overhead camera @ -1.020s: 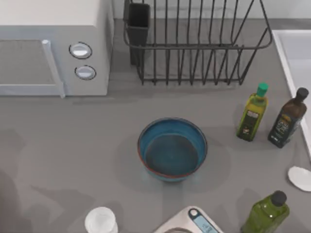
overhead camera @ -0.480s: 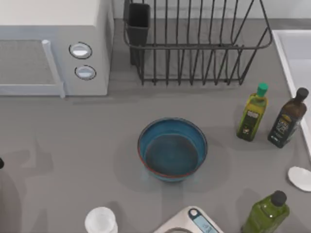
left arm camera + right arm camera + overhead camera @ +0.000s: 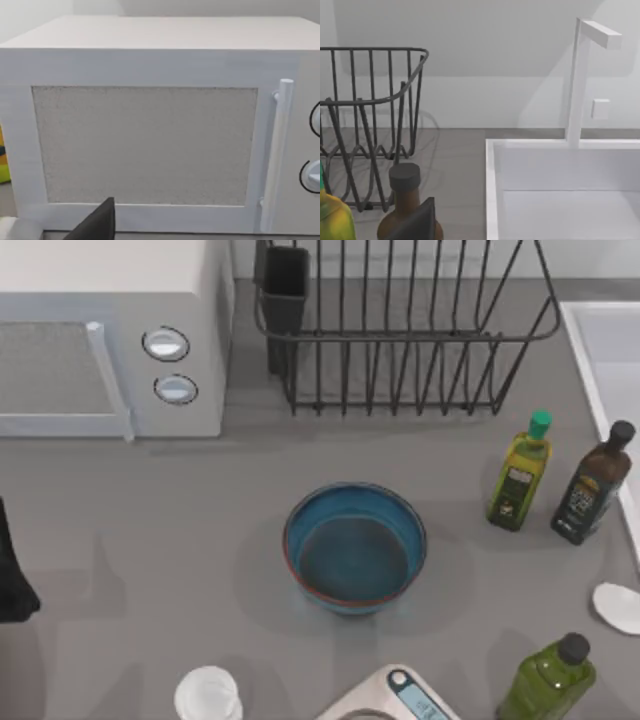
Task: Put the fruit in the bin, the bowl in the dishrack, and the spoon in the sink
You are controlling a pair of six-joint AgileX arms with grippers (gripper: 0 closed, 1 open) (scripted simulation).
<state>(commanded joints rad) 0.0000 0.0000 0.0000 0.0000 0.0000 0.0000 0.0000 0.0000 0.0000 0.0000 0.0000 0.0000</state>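
Top view: bowl (image 3: pixel 355 548) and dishrack (image 3: pixel 400 330) hold nothing; jaws' state unclear.

A white sink (image 3: pixel 492 200) with a raised rim is sitting beside the grey counter, its squared white tap (image 3: pixel 577 80) rising from the far rim against a pale wall that carries a small white square plate (image 3: pixel 601 108). Across the counter, one end of the black wire dishrack (image 3: pixel 375 125) is standing with its upright bars catching the light. Nearer the camera, a brown bottle with a dark cap (image 3: pixel 405 200) is standing next to a yellow-green bottle (image 3: pixel 334 217), while a dark finger tip (image 3: pixel 417 222) is jutting up in front of the brown bottle.
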